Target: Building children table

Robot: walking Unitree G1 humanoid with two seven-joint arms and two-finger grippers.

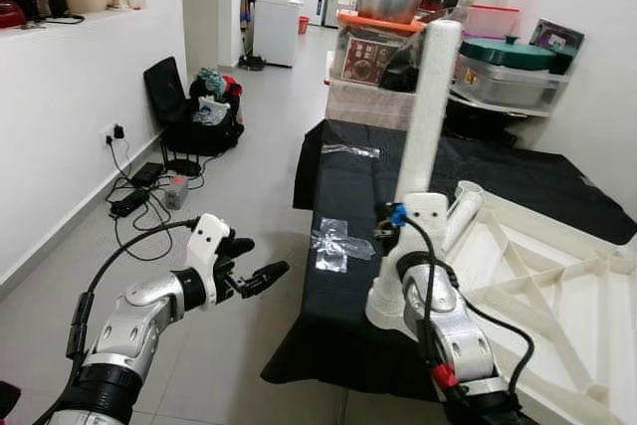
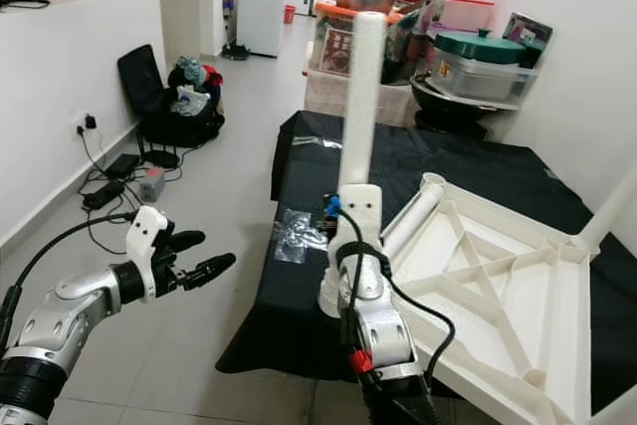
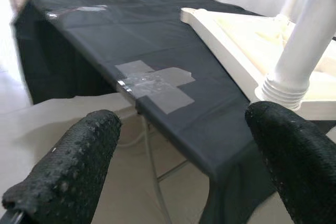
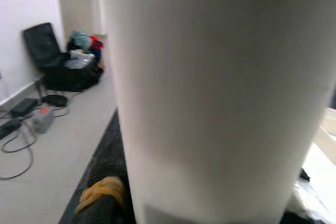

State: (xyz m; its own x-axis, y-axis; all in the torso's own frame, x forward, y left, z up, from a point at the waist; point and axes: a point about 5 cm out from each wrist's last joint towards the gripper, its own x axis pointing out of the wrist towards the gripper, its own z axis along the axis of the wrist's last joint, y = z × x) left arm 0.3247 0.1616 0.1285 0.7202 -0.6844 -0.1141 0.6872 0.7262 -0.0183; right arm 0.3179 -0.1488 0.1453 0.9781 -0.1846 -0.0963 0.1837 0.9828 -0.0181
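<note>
**White leg stands in the corner socket; left arm waits free**

Head views: the upturned white tabletop [image 2: 518, 286] lies underside-up on a black cloth [image 1: 348, 196] covering a low stand. At its near corner an upright table leg [image 1: 426, 116] stands on its ribbed base, and the right gripper [image 1: 418, 221] is at the leg's lower part. Its fingers are hidden behind the wrist here, so the grip itself can't be confirmed from above. The frame's side rim runs to the far corner, just beside the upright leg. The left gripper [image 1: 249, 271] hovers over the floor, well apart from the table, fingers spread and empty.

Left wrist view: the two black fingertips [image 3: 68, 166] stand wide apart, framing the cloth's taped edge and the ribbed foot of the leg [image 3: 294, 72] seated at the tabletop's corner.

Right wrist view: the leg [image 4: 210, 87] is a blurred white column right in front of the camera, so the gripper is probably closed around it.

Handling: this looks like hollow moulded plastic — light, stiff, smooth and rather slippery. A low hold near the ribbed collar suits twisting or pressing it home; the tabletop is light too and may slide on the cloth, so the free hand could steady its rim.
</note>
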